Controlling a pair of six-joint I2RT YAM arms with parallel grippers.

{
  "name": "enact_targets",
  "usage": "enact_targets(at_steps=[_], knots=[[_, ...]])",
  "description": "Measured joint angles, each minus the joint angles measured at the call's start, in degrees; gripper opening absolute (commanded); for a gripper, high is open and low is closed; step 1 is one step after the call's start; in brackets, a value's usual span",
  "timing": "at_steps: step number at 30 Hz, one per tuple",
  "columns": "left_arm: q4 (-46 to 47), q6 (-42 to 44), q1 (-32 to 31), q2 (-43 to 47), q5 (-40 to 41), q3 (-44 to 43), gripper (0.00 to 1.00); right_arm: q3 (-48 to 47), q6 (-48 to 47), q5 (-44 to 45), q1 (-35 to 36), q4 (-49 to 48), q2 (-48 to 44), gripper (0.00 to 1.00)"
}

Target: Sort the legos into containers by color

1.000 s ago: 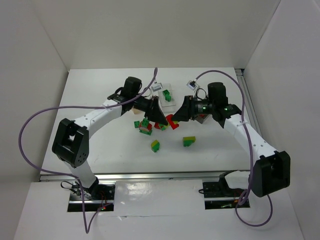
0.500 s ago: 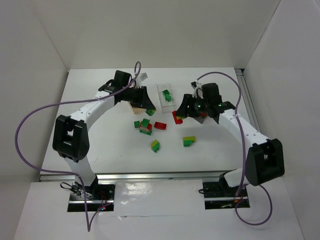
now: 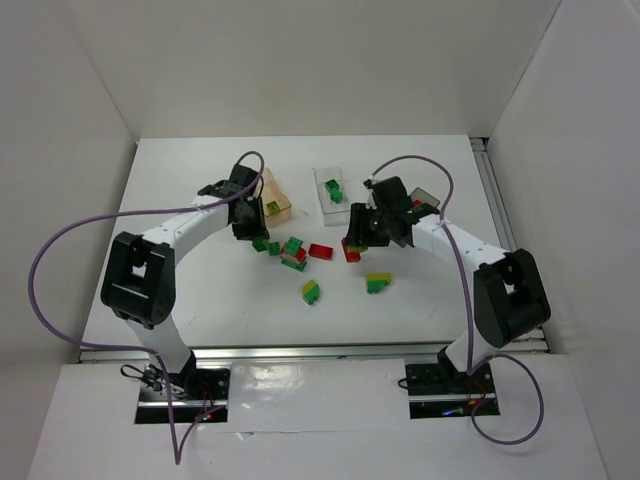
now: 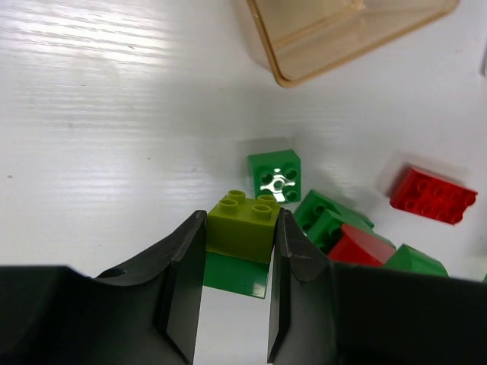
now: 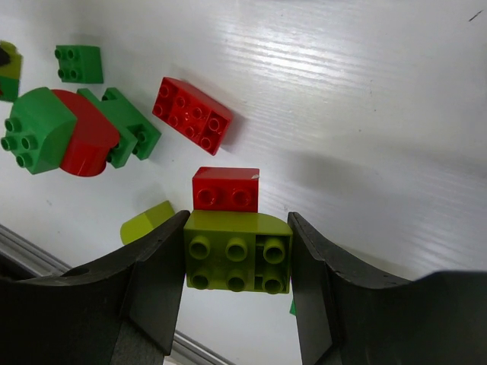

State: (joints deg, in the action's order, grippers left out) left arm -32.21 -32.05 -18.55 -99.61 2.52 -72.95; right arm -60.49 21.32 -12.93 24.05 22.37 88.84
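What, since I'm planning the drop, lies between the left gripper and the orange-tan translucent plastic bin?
One small green square plastic brick, seen in the left wrist view.

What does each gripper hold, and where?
Left fingers: square lime plastic brick atop a green one, by its sides. Right fingers: long lime plastic brick joined to a red one, by its ends.

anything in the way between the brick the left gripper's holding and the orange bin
Only a lone green brick, lying on the table between the left gripper with its yellow-green brick and the orange-tan bin ahead. It sits low, so a lifted carry should probably pass over it.
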Motion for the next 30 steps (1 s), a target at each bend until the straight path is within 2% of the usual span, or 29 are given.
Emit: enact_targets(at_steps=[2, 3, 4, 6, 7, 9, 12, 13, 15, 16, 19, 21, 24, 27, 30], knots=[[0.0, -1.0, 0.1, 0.2, 2.3, -0.1, 0.01, 0.0, 0.0, 0.6, 0.9, 0.1, 0.5, 0.37], [0.0, -1.3, 0.2, 0.1, 3.0, -0.1, 0.13, 0.0, 0.1, 0.9, 1.3, 0.1, 0.7, 0.37], [-0.1, -1.4, 0.4, -0.1, 3.5, -0.2, 0.36, 0.0, 0.2, 1.1, 1.6, 0.1, 0.8, 0.37], [-0.8, -1.4, 0.5, -1.3, 3.6, -1.0, 0.65, -0.3, 0.3, 1.6, 2.1, 0.1, 1.3, 0.37], [-0.9, -1.1, 0.6, -2.2, 3.5, -1.6, 0.86, -0.4, 0.3, 1.7, 2.2, 0.0, 1.6, 0.37], [-0.8, -0.9, 0.8, -3.8, 3.1, -2.2, 0.96, -0.5, 0.3, 1.8, 2.4, 0.2, 2.2, 0.37], [-1.7, -0.7, 0.8, -4.6, 2.1, -2.4, 1.0, -1.3, 0.2, 2.3, 2.6, 0.3, 3.5, 0.37], [-2.2, -0.6, 0.8, -4.5, 1.7, -2.6, 0.99, -1.6, 0.0, 2.3, 2.6, 0.3, 3.8, 0.37], [-2.4, 0.2, 0.7, -3.4, 0.9, -2.8, 0.86, -1.8, -0.2, 1.7, 2.5, 0.4, 3.9, 0.37], [-2.6, 0.7, 0.6, -2.2, 0.5, -2.8, 0.83, -1.8, -0.4, 0.9, 2.3, 0.2, 3.9, 0.37], [-1.9, 3.5, 0.3, 4.0, -3.4, -2.6, 0.85, -1.1, -1.6, -5.2, 1.7, -1.8, 3.1, 0.37], [0.3, 5.4, 0.2, 9.7, -10.0, -2.7, 0.9, 0.7, -2.4, -10.5, 1.4, -4.5, 1.1, 0.37], [4.1, 8.9, 0.0, 14.7, -24.0, -4.2, 0.95, 2.1, -3.3, -19.4, 0.7, -6.8, -2.7, 0.37], [9.6, 12.1, -0.5, 15.0, -37.9, -3.8, 0.95, 2.1, -4.2, -28.1, -0.2, -9.4, -4.7, 0.37], [12.0, 14.2, -1.1, 13.7, -47.0, -1.3, 0.95, 2.1, -4.8, -35.2, -0.7, -10.9, -5.2, 0.37]])
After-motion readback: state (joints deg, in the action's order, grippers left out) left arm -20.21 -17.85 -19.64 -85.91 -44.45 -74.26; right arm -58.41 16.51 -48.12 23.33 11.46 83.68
